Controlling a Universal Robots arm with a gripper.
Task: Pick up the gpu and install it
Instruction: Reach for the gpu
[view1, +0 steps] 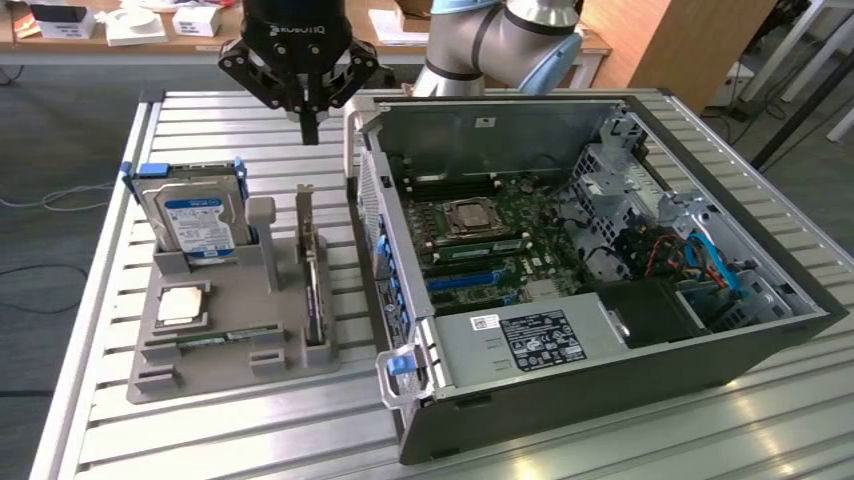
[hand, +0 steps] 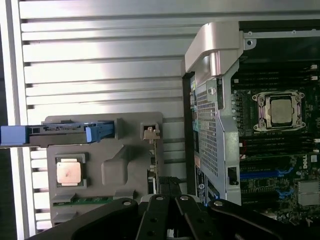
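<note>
Item: gpu (view1: 310, 270), a thin card stood on its long edge, seen edge-on.
Location of gpu: seated in the slot along the edge of the grey holder (view1: 200, 380) that lies nearest the computer case (view1: 601, 400); the gpu is carried by the holder alone and touched by nothing else.
Holder: set on the slatted tabletop (view1: 240, 440), toward the exterior view's left edge, just beside the case.
Other holder contents: a hard drive (view1: 194, 215) upright at the far corner; a processor chip (view1: 180, 305) lying flat at mid-holder; a RAM stick (view1: 214, 340) laid in a groove toward the near edge.
Gripper (view1: 310, 130): fingers brought together, nothing clamped between them; held in the air above the far end of the holder, roughly in line with the gpu and well clear of it.
Case: laid open on the tabletop, its motherboard (view1: 501, 235) exposed; the blue card slots (view1: 467, 283) are judged unoccupied.
Work done: none that can be seen; the gpu has not been lifted.
Work left: both the pick-up and the seating in the case are judged outstanding.
</note>
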